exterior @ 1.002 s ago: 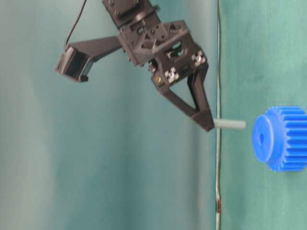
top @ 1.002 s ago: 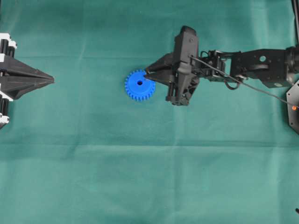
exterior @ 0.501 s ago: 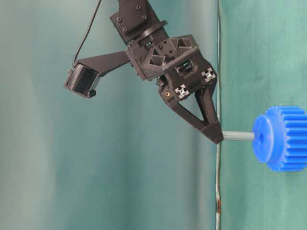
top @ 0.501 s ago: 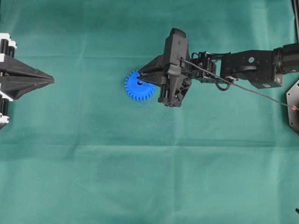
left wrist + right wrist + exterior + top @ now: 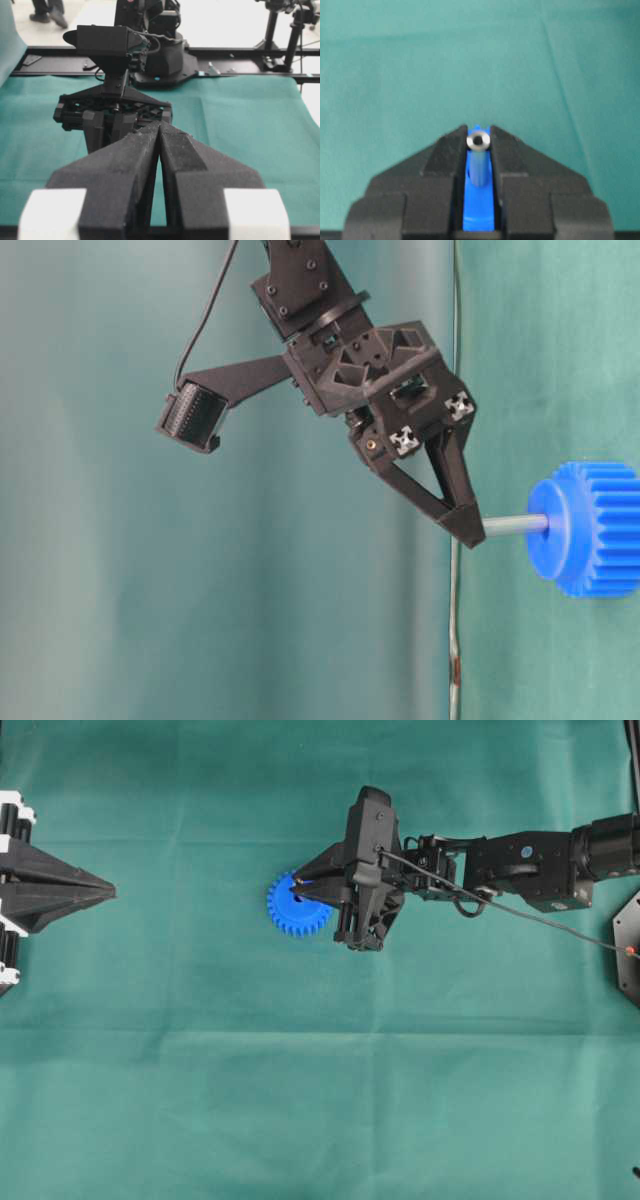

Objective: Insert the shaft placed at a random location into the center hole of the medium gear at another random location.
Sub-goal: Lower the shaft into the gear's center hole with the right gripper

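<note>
Your right tool is clenched on the shaft, pinching the pin by one end between its two black fingertips. In the table-level view the shaft runs straight from the fingertips to the medium gear, and its far end meets the hub face right at the center hole; you cannot tell from that angle how far it has gone in. From overhead, the right tool sits over the middle of the medium gear, the hole still visible just below its fingertips, with the gear's teeth showing around the left and lower edge. The gear lies flat on the green cloth of the worktop, a little left of the centre of the overhead view. Through your right wrist camera you look down the shaft: its shiny round end sits between the fingertips, and blue plastic fills the gap behind it. Your left tool rests at the left edge of the worktop, well apart from the gear; the left wrist view shows its fingers pressed together with nothing between them.
</note>
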Controlling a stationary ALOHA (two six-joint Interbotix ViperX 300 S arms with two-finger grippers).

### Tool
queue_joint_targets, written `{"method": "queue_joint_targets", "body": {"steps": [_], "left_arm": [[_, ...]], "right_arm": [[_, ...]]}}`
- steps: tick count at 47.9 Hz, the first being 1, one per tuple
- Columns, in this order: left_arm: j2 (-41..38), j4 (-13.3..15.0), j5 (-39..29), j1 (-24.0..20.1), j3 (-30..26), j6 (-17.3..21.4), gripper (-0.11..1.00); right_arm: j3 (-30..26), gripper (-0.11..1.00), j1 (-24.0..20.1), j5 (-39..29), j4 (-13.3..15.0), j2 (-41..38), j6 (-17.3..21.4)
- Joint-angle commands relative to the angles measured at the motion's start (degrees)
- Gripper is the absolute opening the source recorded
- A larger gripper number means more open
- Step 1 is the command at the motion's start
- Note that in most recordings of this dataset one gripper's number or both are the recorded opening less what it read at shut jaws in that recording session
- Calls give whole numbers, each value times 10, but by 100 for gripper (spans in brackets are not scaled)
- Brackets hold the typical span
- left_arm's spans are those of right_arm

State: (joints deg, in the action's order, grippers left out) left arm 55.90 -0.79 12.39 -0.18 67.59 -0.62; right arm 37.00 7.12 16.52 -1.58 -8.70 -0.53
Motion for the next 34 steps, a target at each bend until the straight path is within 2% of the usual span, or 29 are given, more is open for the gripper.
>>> {"method": "queue_joint_targets", "body": {"steps": [1, 34], "left_arm": [[-2, -2, 5, -1, -15, 0, 0], [-2, -2, 5, 0, -15, 0, 0]], "right_arm": [[-11, 13, 1, 5, -3, 5, 4], [-17, 13, 1, 13, 0, 15, -1]]}}
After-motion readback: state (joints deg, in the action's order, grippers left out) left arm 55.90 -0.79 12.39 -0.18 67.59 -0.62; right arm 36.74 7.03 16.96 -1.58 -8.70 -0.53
